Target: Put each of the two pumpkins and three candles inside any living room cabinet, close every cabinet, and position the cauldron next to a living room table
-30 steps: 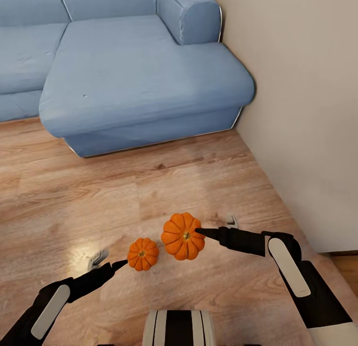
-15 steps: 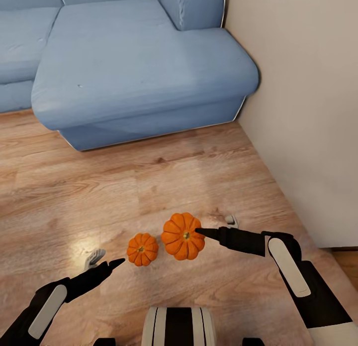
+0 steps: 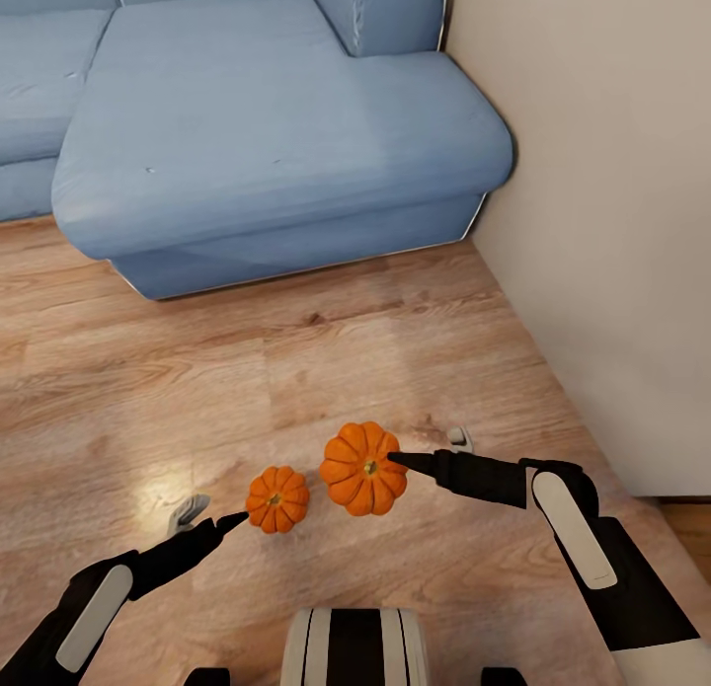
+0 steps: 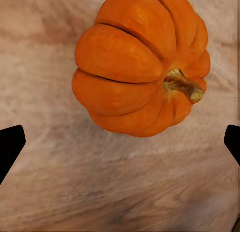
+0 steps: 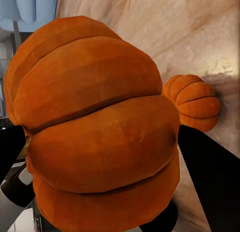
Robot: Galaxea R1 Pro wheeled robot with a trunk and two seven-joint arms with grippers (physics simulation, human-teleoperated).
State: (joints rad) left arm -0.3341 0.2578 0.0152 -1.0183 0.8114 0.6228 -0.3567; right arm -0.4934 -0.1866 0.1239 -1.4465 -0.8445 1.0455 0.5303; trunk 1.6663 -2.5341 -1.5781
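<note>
The smaller pumpkin (image 3: 276,499) now lies on the wooden floor (image 3: 296,370) at lower centre of the head view, just beyond the tip of the left pincer (image 3: 212,521). A second ago it sat right against that tip, at about the same height and a little further right; half a second ago a gap had opened, and it has since settled lower and to the left. The left wrist view shows it (image 4: 140,66) ahead of the fingertips (image 4: 10,147), which stand wide apart at the frame's two edges and touch nothing. By my reading this pumpkin has slipped or been let go and must be picked up again before any trip to a cabinet.

Its stem lies roughly level in the left wrist view, pointing to the right of that frame, but it sits upright on the floor.

The larger pumpkin (image 3: 362,468), just right of it and unmoved across the frames, is pinched by the right pincer (image 3: 400,460), its stem end facing the head camera. Beyond both are a blue sofa (image 3: 267,133) at upper left and a pale wall (image 3: 612,222) at right.
</note>
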